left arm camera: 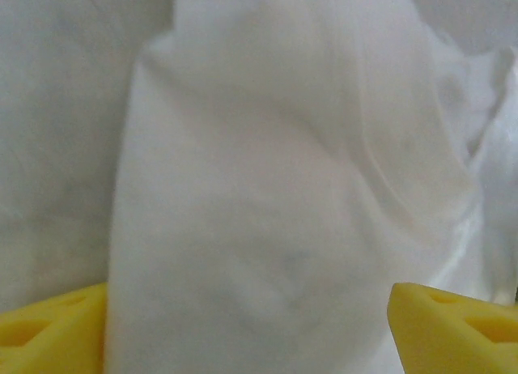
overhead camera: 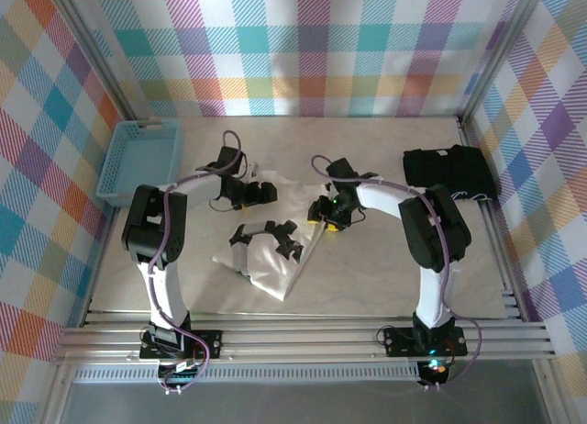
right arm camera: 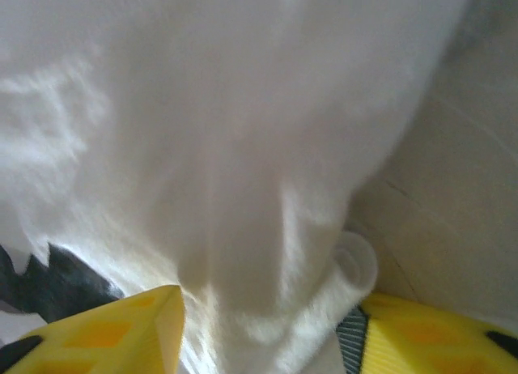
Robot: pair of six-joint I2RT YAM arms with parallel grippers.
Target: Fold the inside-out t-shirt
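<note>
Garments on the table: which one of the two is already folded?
The black garment at the right edge of the table, a flat, compact rectangle. The white t-shirt in the middle is crumpled and uneven.

In the left wrist view, the bottom edge cuts off the left fingers, leaving only yellow tips at 7 and 5 o'clock. The shirt between them is a soft blur. In the right wrist view, the right fingers are cropped the same way, and we cannot tell whether they pinch the cloth. A dark shape at 8 o'clock is too blurred to name. From above, both pairs of fingers look too small to judge.
</note>
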